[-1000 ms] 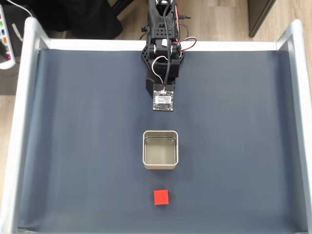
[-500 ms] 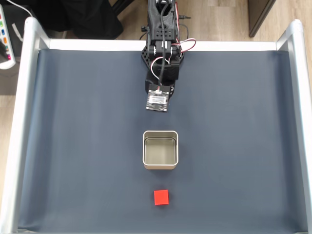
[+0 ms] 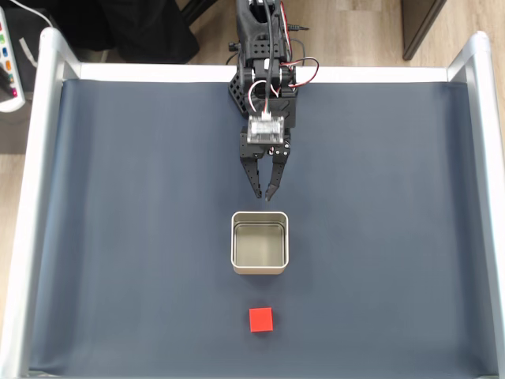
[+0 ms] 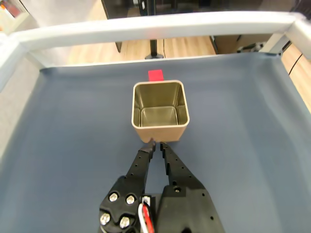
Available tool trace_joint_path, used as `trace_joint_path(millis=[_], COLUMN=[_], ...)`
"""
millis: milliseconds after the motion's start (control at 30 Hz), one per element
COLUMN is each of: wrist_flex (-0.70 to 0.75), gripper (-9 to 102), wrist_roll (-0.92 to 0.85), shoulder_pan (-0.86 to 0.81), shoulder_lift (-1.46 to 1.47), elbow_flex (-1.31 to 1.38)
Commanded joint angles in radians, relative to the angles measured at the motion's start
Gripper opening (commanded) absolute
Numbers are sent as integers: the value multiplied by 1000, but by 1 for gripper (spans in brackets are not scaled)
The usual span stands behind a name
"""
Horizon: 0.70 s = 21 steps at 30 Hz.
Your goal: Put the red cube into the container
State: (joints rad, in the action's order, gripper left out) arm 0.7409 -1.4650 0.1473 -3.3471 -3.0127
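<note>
Small square metal tin [image 3: 260, 243] with rounded corners, silvery rim and dull grey-beige inside: stands upright, nothing inside it, on the dark slate-blue mat [image 3: 118, 237] covering the bench, roughly at the mat's middle in the fixed view. Small bright red cube [image 3: 261, 320]: lies flat on the mat, apart from the tin, on the tin's side away from the arm; in the wrist view it shows just past the tin's far wall [image 4: 155, 75]. Black two-finger tool [image 3: 264, 193] on the black arm [image 3: 264, 71] with red and white wiring: hangs on the tin's arm-ward side, fingertips pointing at the tin and close to its near wall; jaws shut, nothing held. In the wrist view [image 4: 156, 143] the tips appear almost at the tin's near rim, though whether they touch it cannot be told. White metal rail [image 3: 39, 197] frames the mat on all four sides around the tin.
</note>
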Motion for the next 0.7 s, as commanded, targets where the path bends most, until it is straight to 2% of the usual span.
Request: trace_joint_path(millis=[0, 133, 300, 667], wrist_flex=[-77, -118, -89, -63], gripper=[0, 0, 0, 0], wrist_roll=[-15, -15, 38, 20], shoulder_pan=[-6, -14, -9, -35], shoulder_lift=[-8, -8, 17, 522], elbow_flex=[71, 118, 229, 551])
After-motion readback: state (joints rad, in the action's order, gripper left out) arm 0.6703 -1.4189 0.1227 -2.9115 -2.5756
